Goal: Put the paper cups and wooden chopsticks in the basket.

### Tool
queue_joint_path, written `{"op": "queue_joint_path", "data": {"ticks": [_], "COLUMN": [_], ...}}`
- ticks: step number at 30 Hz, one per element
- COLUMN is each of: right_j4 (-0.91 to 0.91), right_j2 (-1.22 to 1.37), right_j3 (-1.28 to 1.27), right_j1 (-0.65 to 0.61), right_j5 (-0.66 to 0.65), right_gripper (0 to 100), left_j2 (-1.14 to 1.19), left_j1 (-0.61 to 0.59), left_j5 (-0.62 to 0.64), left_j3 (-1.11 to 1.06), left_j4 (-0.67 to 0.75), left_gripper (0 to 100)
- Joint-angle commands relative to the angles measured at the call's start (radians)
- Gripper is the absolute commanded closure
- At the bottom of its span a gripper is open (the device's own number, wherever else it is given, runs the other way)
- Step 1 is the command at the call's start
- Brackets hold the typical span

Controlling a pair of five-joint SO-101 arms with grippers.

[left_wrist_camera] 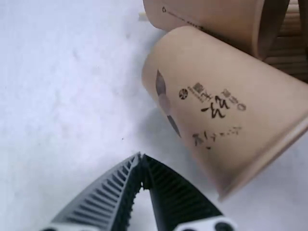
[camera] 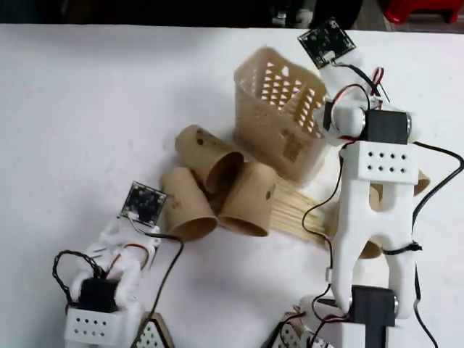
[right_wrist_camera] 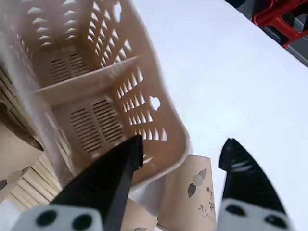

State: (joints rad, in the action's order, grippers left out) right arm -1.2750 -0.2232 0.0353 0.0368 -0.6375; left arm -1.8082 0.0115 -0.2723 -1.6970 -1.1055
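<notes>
Right wrist view: right pincer [right_wrist_camera: 184, 142] gapes wide above the basket [right_wrist_camera: 96, 82].

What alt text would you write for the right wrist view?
The right pincer hangs open at the rim of an empty beige basket with a divider. A paper cup lies beside it on the white table.
</notes>
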Motion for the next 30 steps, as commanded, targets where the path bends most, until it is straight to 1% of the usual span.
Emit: {"op": "queue_joint_path", "data": {"ticks": [1,4,7,13,16,19,22,25,30], "right_j4": [-0.044,-0.124,-0.208,-0.346,-0.351,-0.265,-0.15,-0.081,0.018], "right_j2": [-0.105,-0.171,-0.219,-0.234,-0.236,-0.234,-0.234,-0.234,-0.234], "right_j3": [0.077,0.094,0.092,0.071,-0.005,-0.123,-0.272,-0.408,-0.519], "right_j1": [0.028,0.047,0.105,0.28,0.358,0.426,0.469,0.473,0.453], "right_j5": [0.009,0.003,-0.009,-0.199,-0.239,-0.269,-0.265,-0.252,-0.028], "right_gripper": [73.3,73.3,73.3,73.3,73.3,73.3,73.3,73.4,73.4], "left_j2": [-0.01,-0.01,-0.01,-0.01,-0.01,-0.01,-0.01,-0.01,-0.01], "left_j1": [-0.005,-0.005,-0.005,-0.005,-0.005,-0.005,-0.005,-0.005,-0.005], "left_j5": [0.0,0.0,0.0,0.0,0.0,0.0,0.0,0.0,0.0], "left_j3": [0.005,0.005,0.005,0.005,0.005,0.005,0.005,0.005,0.005], "left_j4": [0.011,0.011,0.011,0.011,0.011,0.009,0.009,0.009,0.009], "left_gripper": [98,98,98,98,98,98,98,98,98]}}
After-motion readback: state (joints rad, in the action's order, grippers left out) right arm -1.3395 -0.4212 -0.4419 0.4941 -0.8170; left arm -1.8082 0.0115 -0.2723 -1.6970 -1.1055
